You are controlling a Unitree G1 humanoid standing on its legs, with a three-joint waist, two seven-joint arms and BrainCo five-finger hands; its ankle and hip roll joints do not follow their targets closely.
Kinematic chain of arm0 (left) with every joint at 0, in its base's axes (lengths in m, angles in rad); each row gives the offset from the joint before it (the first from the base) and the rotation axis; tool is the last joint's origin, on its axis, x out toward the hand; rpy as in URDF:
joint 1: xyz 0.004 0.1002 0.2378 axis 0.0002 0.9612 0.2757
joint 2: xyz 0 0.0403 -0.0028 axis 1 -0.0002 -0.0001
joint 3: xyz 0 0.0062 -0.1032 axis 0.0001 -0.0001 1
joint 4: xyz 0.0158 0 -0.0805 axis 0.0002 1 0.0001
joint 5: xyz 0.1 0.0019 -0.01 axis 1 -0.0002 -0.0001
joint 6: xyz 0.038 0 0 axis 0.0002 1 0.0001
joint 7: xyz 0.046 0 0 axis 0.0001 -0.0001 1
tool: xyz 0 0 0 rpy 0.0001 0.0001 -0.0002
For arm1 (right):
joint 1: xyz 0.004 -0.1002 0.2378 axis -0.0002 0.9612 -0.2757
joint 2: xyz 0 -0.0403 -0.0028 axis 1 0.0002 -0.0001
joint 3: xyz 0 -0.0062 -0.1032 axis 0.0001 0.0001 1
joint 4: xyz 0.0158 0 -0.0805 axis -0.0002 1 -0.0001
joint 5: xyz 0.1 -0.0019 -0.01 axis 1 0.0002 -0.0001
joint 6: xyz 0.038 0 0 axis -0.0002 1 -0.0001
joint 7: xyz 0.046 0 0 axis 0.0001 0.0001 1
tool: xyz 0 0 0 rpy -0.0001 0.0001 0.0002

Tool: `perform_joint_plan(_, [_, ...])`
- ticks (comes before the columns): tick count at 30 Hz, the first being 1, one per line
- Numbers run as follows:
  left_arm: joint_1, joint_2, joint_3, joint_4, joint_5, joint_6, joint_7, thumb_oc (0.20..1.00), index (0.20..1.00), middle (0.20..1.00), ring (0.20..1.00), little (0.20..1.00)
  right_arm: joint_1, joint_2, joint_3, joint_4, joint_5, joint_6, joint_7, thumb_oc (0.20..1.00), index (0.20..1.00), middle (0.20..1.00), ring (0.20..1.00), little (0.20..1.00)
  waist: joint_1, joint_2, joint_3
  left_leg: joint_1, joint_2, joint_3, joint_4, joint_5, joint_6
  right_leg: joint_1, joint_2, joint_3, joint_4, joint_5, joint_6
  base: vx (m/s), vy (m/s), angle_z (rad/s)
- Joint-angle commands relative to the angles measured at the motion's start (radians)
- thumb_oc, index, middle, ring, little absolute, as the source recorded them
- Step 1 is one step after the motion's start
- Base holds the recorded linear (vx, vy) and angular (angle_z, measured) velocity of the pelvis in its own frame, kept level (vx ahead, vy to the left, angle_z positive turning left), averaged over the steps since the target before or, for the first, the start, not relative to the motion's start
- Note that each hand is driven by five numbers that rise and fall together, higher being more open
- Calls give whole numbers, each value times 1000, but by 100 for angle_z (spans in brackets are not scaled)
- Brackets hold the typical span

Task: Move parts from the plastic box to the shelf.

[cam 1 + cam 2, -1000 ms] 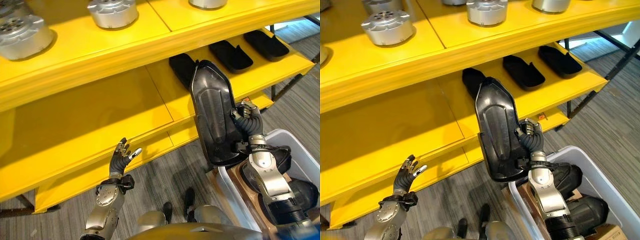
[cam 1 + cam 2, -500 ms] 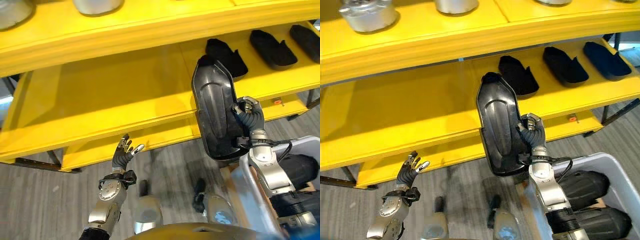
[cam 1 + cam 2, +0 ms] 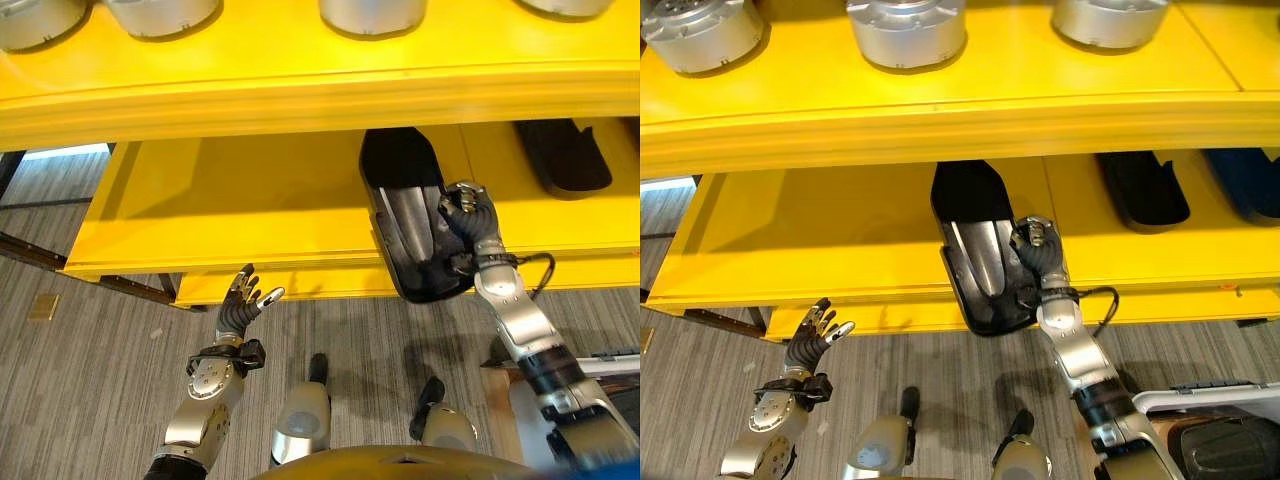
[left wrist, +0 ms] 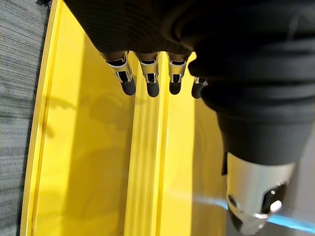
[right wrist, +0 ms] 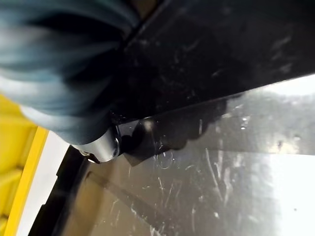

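Note:
A long black plastic shell part is held half over the yellow middle shelf, its near end sticking out past the shelf's front edge. My right hand grips its right rim, fingers curled over the edge; the same part's glossy inner face shows up close in the right wrist view. My left hand is low at the left with fingers straight and spread, holding nothing, in front of the bottom shelf's lip. The plastic box shows at the lower right corner with a dark part inside.
Further black parts lie on the middle shelf to the right. Silver round motor housings stand in a row on the top shelf. Grey striped floor lies below, and the middle shelf's left half is bare yellow.
The camera has swung toward the shelf. My right hand carried the black part from upright in front of the shelf forward over the middle shelf. The left hand stayed spread low.

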Motion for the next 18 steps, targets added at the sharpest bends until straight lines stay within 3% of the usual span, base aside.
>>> perform_joint_plan(1, [2,78,-14,-105,-37,-60,0,1000,1000,1000,1000,1000,-179,-34,-12,2,41,-43,-64,200,200,200,200,200,18,-9,40,-99,3,6,47,17,-13,84,-9,1,32,-117,13,-34,16,13])
perform_joint_plan(6, [-24,108,-41,-112,-59,-70,10,1000,1000,1000,1000,1000,-350,-92,-21,126,82,-33,-113,200,200,200,200,200,38,14,83,-147,-16,-15,48,29,-9,39,-21,-11,62,-125,9,-21,11,19])
perform_joint_plan(9, [-40,114,-54,-122,-71,-77,14,1000,1000,1000,1000,1000,-417,-116,-15,163,94,-34,-128,200,200,200,200,200,42,20,106,-165,-22,-22,70,4,-11,16,-31,0,104,-155,12,-5,-8,12])
perform_joint_plan(13, [-72,117,-79,-134,-84,-93,22,1000,1000,1000,1000,1000,-544,-163,-14,230,111,-39,-161,200,200,200,200,200,44,42,159,-256,-41,-27,185,-26,-2,-75,-64,17,250,-199,3,-72,29,12])
perform_joint_plan(18, [-84,126,-94,-148,-84,-95,22,1000,1000,1000,1000,1000,-605,-199,-14,259,113,-38,-176,200,200,200,200,200,40,46,186,-354,-53,-25,325,-85,11,-176,-91,53,415,-267,-6,-57,31,13])
